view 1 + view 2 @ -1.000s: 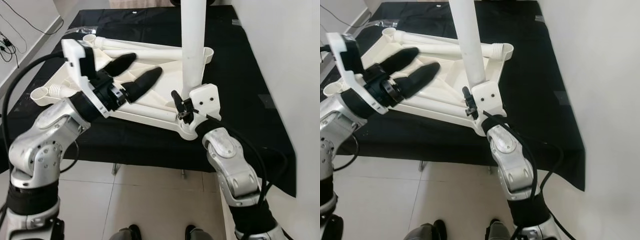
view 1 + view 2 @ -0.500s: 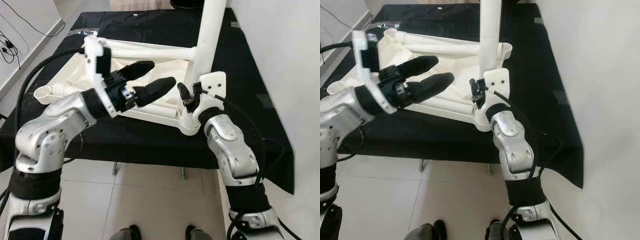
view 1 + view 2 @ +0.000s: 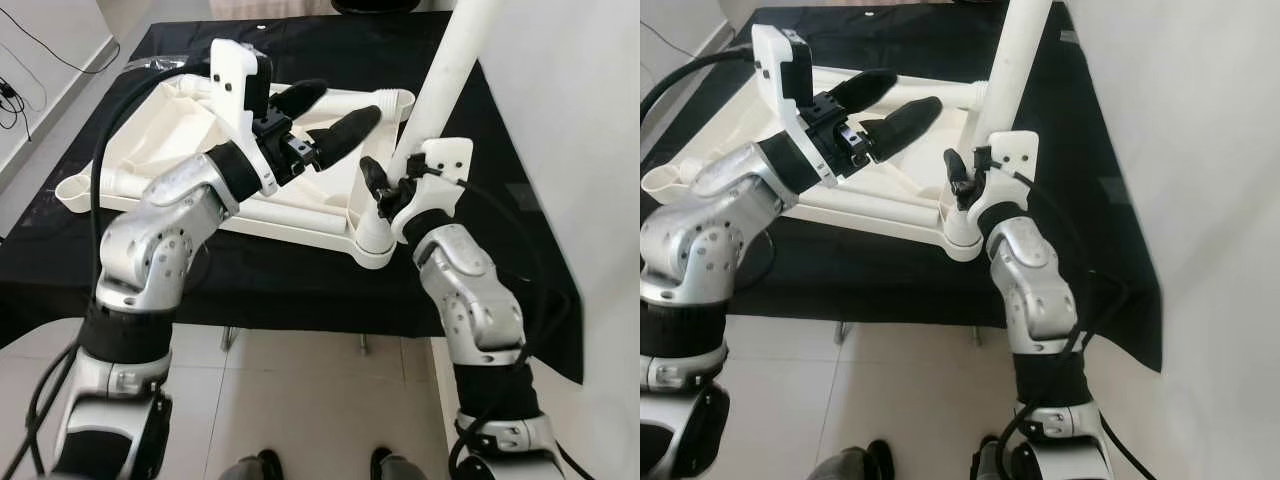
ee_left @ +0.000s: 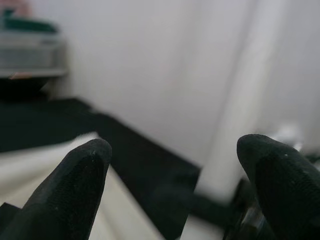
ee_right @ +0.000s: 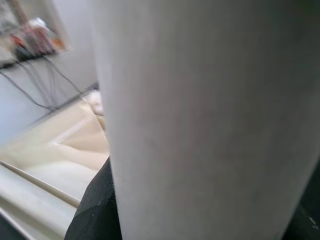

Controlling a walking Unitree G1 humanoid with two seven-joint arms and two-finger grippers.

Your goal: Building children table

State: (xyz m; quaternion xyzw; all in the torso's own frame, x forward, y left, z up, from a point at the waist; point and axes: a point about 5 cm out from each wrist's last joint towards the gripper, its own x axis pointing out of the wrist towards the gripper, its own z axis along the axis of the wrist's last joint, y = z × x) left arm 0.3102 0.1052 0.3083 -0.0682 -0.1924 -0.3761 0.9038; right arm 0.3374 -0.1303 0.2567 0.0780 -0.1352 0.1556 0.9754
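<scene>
Right end effector (image 3: 383,192) clamped around white table leg (image 3: 447,80), leg tilted, foot in near corner socket of inverted white table frame (image 3: 180,130), left end effector (image 3: 338,116) spread wide above frame, beside leg, black-draped tabletop (image 3: 500,150) beneath

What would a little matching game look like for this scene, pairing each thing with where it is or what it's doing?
Things:
1. left pincer
2. right pincer
3. white leg
4. tabletop

States:
A. lies flat on the black cloth
B. open, hovering over the tabletop
C. leans, its foot in the corner socket
D. shut on the leg's lower end

Pairs: 1-B, 2-D, 3-C, 4-A
</scene>
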